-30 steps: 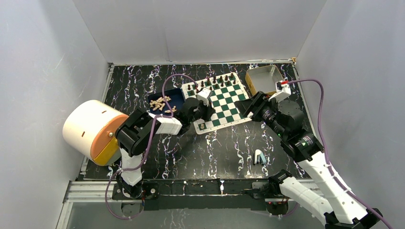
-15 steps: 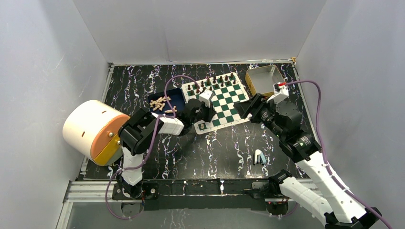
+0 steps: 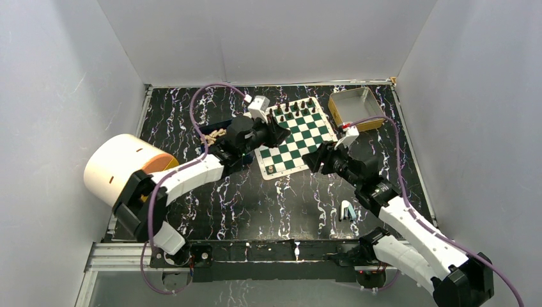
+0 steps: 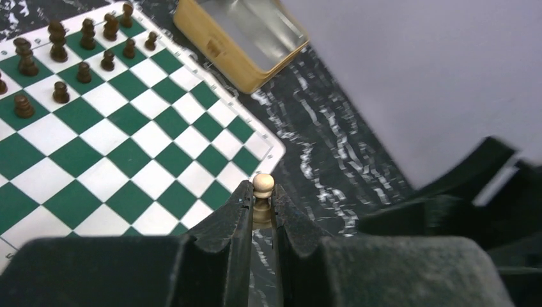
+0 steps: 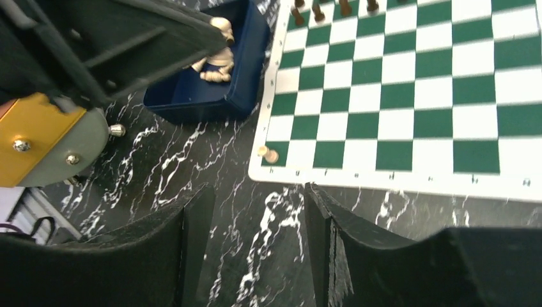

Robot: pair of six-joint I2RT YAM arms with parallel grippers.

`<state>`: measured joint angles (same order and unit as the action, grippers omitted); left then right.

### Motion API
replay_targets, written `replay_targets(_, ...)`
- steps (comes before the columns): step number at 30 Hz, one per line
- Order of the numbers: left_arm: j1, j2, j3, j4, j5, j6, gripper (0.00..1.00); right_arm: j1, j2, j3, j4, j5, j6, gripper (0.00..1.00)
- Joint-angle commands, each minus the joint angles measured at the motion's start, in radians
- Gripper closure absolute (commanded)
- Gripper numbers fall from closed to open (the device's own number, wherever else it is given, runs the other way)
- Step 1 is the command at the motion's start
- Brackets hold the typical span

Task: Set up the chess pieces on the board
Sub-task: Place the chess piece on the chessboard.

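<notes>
The green and white board (image 3: 300, 144) lies at the back centre, with dark pieces (image 3: 291, 107) along its far rows. My left gripper (image 4: 259, 192) is shut on a cream pawn (image 4: 263, 183) and hangs above the board's edge (image 4: 128, 160). In the top view the left gripper (image 3: 278, 132) sits over the board's left side. One cream pawn (image 5: 267, 153) stands on the board's near-left corner square (image 3: 272, 169). My right gripper (image 5: 259, 192) is open and empty, high over the table just off the board's near edge (image 3: 312, 160). More cream pieces (image 5: 217, 64) lie in the blue tray (image 5: 192, 102).
A yellow-rimmed tin (image 3: 353, 105) stands at the board's far right. A big cream and orange cylinder (image 3: 121, 173) lies at the left. A small pale blue object (image 3: 346, 210) lies near the right arm's base. The blue tray (image 3: 220, 134) is partly under the left arm.
The left arm has reached farther out and back over the board's left side with the pawn. The right gripper has pulled back towards the near left, and its jaws have narrowed somewhat.
</notes>
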<state>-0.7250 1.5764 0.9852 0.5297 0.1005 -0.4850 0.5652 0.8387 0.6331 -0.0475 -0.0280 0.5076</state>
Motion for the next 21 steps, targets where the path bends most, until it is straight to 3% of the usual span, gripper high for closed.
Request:
replay_targets(1,-0.005,-0.124,0.053,-0.128,0.031,-0.13,0.99,-0.001,-0.047,-0.096,0.435,-0.046,-0.181,0.38)
replay_targets(6,-0.005,-0.224,0.007,-0.079,0.04,-0.249,1.0,0.001,0.023,-0.086,0.569,-0.135,-0.338,0.34)
replay_targets(11,-0.004,-0.252,-0.016,-0.044,0.068,-0.31,1.0,0.008,0.059,-0.112,0.745,-0.15,-0.388,0.34)
replay_targets(21,-0.004,-0.267,-0.031,-0.012,0.079,-0.319,1.0,0.07,0.172,-0.027,0.769,-0.138,-0.431,0.32)
